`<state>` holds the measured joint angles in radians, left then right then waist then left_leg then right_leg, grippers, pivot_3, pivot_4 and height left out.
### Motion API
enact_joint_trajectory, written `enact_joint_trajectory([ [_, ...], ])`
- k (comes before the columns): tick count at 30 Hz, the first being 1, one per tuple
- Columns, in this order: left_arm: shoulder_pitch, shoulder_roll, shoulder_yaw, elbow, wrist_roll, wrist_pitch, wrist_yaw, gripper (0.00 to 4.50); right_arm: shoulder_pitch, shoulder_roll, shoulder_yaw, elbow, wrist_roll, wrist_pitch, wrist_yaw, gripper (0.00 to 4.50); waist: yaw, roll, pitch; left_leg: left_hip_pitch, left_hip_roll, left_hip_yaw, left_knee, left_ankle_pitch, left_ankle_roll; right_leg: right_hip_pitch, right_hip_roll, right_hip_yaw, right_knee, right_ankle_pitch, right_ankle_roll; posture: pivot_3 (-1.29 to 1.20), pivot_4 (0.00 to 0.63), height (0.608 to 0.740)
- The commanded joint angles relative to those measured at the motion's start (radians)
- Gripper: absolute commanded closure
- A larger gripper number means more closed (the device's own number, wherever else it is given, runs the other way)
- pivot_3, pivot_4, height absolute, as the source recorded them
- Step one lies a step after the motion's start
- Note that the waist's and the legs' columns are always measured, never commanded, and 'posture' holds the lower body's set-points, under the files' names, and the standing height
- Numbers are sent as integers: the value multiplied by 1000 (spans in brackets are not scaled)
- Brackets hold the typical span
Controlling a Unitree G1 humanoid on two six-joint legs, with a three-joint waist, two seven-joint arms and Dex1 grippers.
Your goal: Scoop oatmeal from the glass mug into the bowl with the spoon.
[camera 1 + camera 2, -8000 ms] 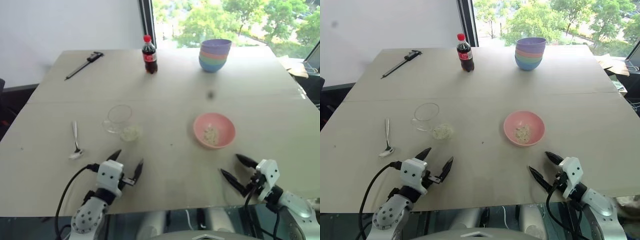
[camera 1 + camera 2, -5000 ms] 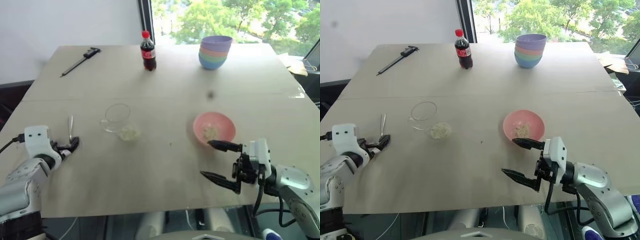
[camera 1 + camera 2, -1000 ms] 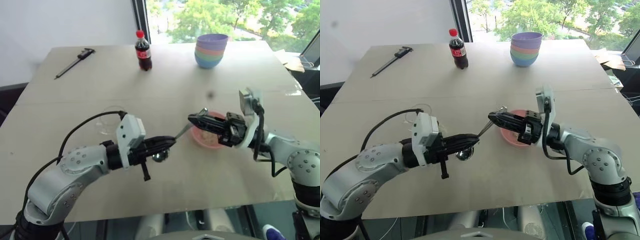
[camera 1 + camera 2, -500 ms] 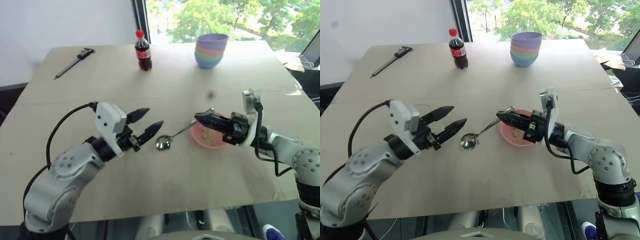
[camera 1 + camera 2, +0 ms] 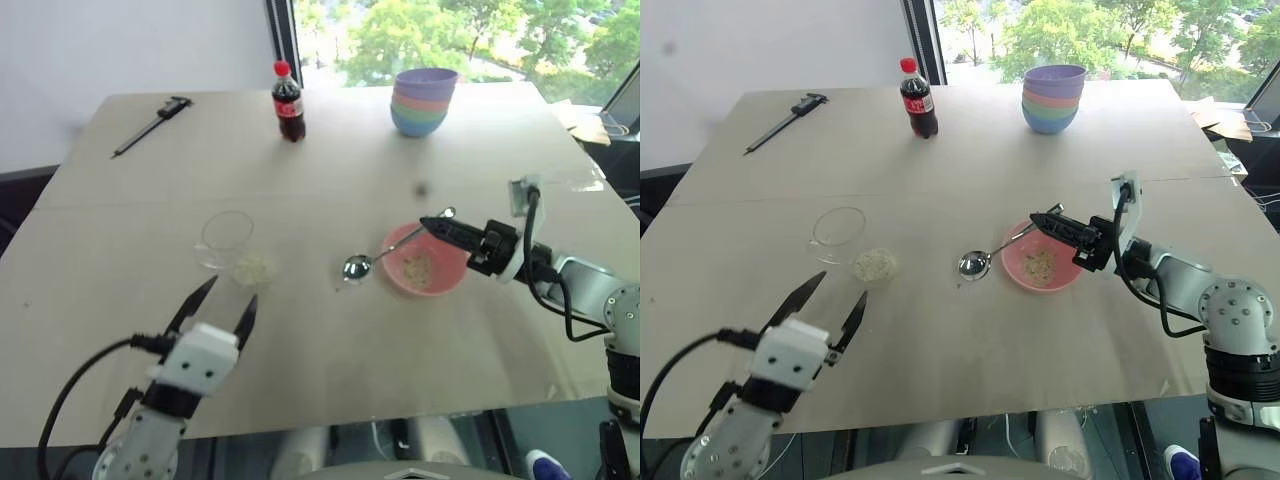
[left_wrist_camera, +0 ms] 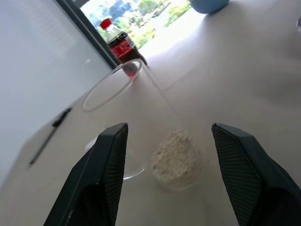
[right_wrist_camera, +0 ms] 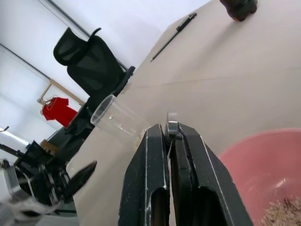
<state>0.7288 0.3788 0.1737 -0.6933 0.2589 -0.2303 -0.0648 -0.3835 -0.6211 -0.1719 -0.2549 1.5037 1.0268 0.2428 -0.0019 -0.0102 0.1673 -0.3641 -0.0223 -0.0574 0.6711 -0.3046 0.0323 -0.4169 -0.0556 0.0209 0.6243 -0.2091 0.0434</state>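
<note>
The right gripper (image 5: 1040,219), fingers pressed together, clamps the thin handle of the small shiny silver metal spoon (image 5: 974,264) above the far rim of the shallow round pink plastic bowl (image 5: 1041,265). The spoon slopes down past the bowl's left edge, its rounded end beside the bowl, close to the pale wooden table (image 5: 940,150). A few beige oatmeal flakes (image 5: 1040,265) lie inside the bowl. The left gripper (image 5: 222,300) hovers near the table's front edge, its two black fingers spread apart and holding nothing, pointed toward the clear glass mug (image 5: 227,238). The mug stands upright with a clump of oatmeal at its base, well left of the bowl.
</note>
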Motion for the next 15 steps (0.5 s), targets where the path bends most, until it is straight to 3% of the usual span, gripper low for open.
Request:
enact_joint_trajectory([
  [1,4,-60,116,78,11,-53,92,1565,-33,-25,-17,7,111,42,-80,4500,2,0,0,0,0,0,0,0,0,0,0,-2,0,0,0,0,150,740],
  [7,-149,-93,273,209,-172,25,85,1565,-54,-29,-8,14,143,54,-138,4500,4,0,0,0,0,-1,1,0,1,0,5,-6,1,2,5,0,150,740],
  [15,-310,-11,223,306,-478,148,-199,1565,-55,-13,-14,12,114,36,-146,4500,0,0,0,0,0,-1,1,0,1,0,4,-5,1,3,5,0,150,740],
])
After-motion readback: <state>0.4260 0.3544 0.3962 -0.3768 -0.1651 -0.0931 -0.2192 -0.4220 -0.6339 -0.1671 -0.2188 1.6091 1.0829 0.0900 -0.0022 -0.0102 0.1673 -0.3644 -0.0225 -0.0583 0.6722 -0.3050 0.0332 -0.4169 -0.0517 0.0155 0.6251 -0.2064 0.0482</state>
